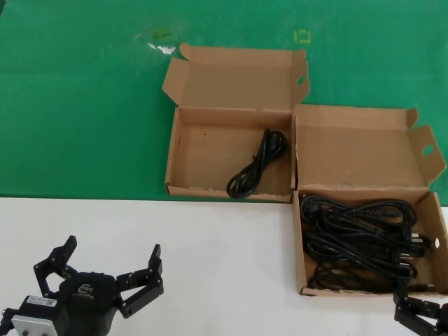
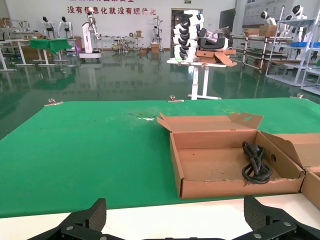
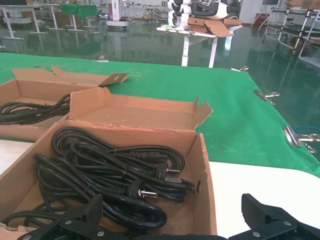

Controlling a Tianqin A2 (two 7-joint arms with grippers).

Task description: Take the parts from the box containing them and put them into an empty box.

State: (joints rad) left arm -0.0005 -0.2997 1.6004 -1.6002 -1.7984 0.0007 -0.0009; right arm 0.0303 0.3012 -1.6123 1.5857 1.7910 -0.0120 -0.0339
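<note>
- Left tool (image 1: 98, 276): parked low over the white part of the surface (image 1: 210, 266), fingers spread wide, grasping nothing. It sits well apart from both boxes, which lie ahead of it and toward the robot's right.
- Receiving box (image 1: 175, 150): lid hinged back, standing on the green mat (image 1: 77, 98) with its front rim at the mat's edge. It is no longer bare: one looped cord (image 1: 255, 168) lies against its right wall, long axis running front to back and leaning slightly rightward at the far end. The left wrist view shows the same cord (image 2: 256, 162) in the box's right end.
- Source box (image 1: 299, 238): lid up, touching the receiving box's right front corner, resting on the white part of the surface. The remaining cords (image 1: 364, 238) fill its floor as overlapping loops, their long runs lying mostly side to side; plugs with bare prongs show in the right wrist view (image 3: 142, 190).
- Right tool (image 1: 420, 315): at the source box's near right corner, released, fingers apart and holding nothing. The bundle lies just ahead and slightly leftward of it.
- Judgement: the right arm is much the nearer to the cords, so the next pick likely falls to it, reaching forward and down into the source box.
</note>
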